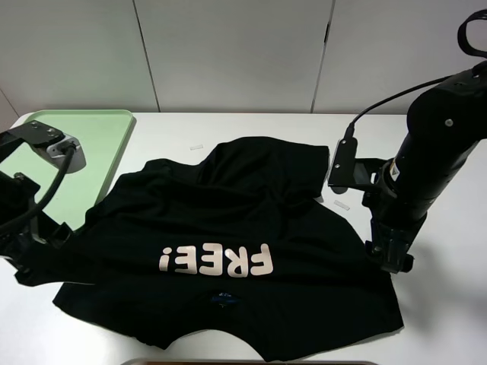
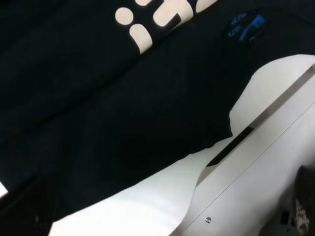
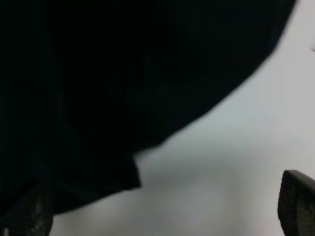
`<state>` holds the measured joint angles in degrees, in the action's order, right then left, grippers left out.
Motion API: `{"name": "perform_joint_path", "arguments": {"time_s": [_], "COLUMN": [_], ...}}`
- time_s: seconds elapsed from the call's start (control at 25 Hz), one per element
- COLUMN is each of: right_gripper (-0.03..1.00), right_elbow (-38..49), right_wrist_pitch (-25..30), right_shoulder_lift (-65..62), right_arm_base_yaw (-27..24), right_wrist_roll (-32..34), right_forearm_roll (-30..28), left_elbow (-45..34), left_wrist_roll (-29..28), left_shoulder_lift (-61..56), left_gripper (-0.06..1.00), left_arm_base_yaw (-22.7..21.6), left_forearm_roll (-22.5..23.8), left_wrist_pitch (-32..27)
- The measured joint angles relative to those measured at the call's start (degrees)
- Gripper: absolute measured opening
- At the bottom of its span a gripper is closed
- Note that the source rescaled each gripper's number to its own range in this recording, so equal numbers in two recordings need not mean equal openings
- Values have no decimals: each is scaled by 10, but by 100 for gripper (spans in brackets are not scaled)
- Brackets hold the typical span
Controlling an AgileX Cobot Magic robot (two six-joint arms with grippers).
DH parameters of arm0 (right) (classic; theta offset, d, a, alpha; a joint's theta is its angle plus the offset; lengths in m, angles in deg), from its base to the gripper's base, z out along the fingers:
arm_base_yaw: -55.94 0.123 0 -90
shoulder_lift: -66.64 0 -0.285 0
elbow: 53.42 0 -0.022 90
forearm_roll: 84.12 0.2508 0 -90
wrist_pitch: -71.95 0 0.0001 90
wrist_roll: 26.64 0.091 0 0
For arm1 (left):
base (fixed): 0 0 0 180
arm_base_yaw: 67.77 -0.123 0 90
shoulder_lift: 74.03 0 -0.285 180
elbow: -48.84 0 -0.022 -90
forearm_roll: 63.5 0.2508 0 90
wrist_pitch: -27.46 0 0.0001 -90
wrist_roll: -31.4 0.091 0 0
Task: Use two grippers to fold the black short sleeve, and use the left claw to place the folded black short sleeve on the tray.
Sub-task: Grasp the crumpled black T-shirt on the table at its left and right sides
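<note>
While the large black cotton T-shirt lies spread on the white tabletop, the black left gripper at its nine o'clock and right gripper at four hold jaws wide, clasping nothing; flat pale-green plastic tray at ten.
</note>
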<state>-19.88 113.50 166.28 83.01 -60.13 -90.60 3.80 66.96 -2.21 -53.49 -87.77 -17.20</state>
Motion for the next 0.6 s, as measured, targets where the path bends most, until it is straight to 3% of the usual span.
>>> {"name": "perform_joint_path", "arguments": {"time_s": [0.24, 0.6], "right_gripper": [100, 100], "right_elbow": [0, 0], "right_wrist_pitch": [7, -22], "right_shoulder_lift": [4, 34], "right_arm_base_yaw": [0, 0], "right_wrist_roll": [-96, -122], "right_forearm_roll": [106, 116], "left_elbow": [0, 0], "left_wrist_roll": [0, 0], "left_shoulder_lift": [0, 0], "left_gripper": [96, 96], "left_arm_base_yaw": [0, 0], "left_forearm_roll": [0, 0], "left_wrist_pitch": [2, -4]}}
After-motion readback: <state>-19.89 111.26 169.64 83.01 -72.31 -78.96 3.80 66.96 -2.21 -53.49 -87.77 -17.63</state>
